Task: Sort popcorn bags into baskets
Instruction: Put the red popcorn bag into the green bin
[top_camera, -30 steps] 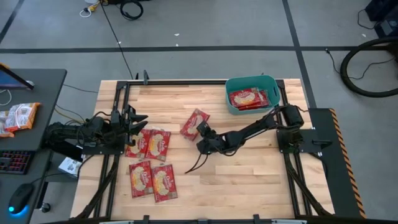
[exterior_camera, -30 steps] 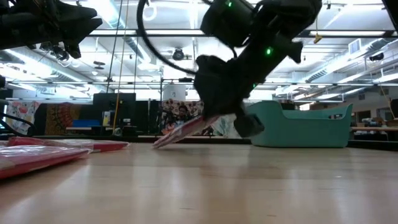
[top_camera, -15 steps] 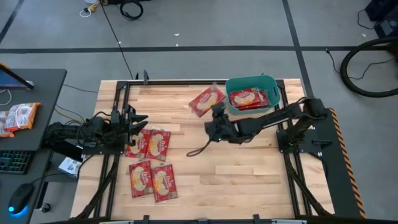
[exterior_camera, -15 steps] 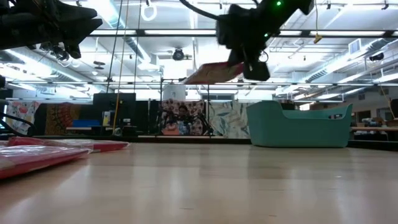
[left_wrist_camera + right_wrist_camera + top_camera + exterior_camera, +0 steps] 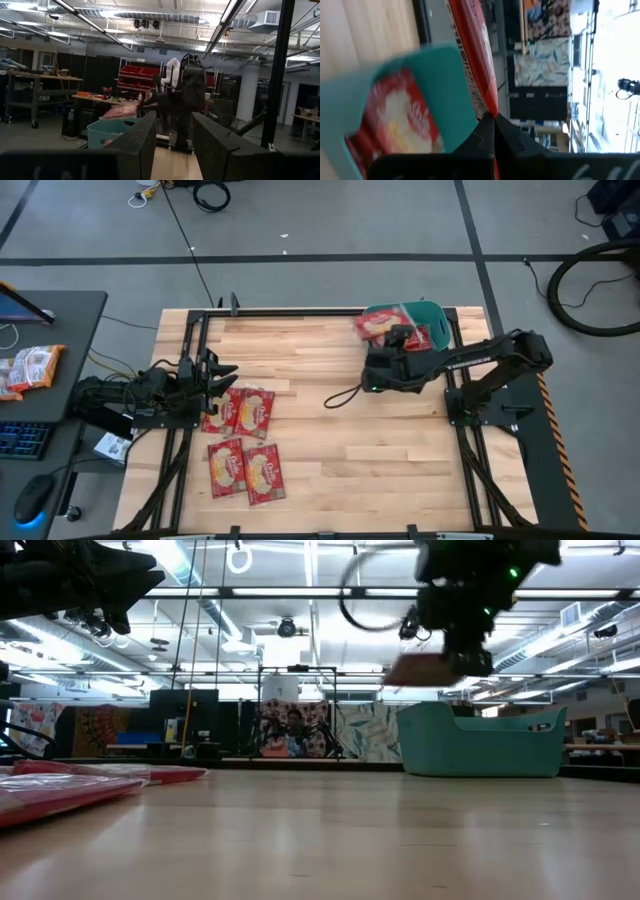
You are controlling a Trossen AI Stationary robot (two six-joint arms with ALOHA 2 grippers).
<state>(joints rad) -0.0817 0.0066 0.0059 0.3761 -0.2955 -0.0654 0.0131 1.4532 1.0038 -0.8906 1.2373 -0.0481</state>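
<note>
My right gripper [image 5: 393, 338] is shut on a red popcorn bag [image 5: 377, 323] and hangs in the air over the left end of the teal basket [image 5: 437, 312]. The low view shows this bag [image 5: 420, 668] above the basket's rim [image 5: 480, 745]. More red bags [image 5: 418, 338] lie inside the basket. Several bags [image 5: 243, 412] lie flat on the table's left part, near my left gripper [image 5: 224, 370]. That gripper is open and hovers above them; its wrist view looks between its fingers [image 5: 172, 145] at my right arm. My right gripper pinches the popcorn bag between its two fingers at one edge [image 5: 487, 111]. The fingers slant in from the near side, pointing only slightly down. The bag is lifted clear and juts out past the fingertips, close to level, over the basket's left rim [image 5: 366, 340].
A cable [image 5: 345, 395] trails from the right arm above the table's middle. An orange-and-white snack bag [image 5: 30, 366] lies on the desk left of the table, with a keyboard [image 5: 22, 438] and mouse [image 5: 30, 500]. Bare wood lies between the bags and the basket.
My right gripper has risen from the table's middle and swung toward the far right edge, reaching the basket. The bag it holds, earlier tilted low over the table, is now high over the basket's left end. My left arm has kept still.
</note>
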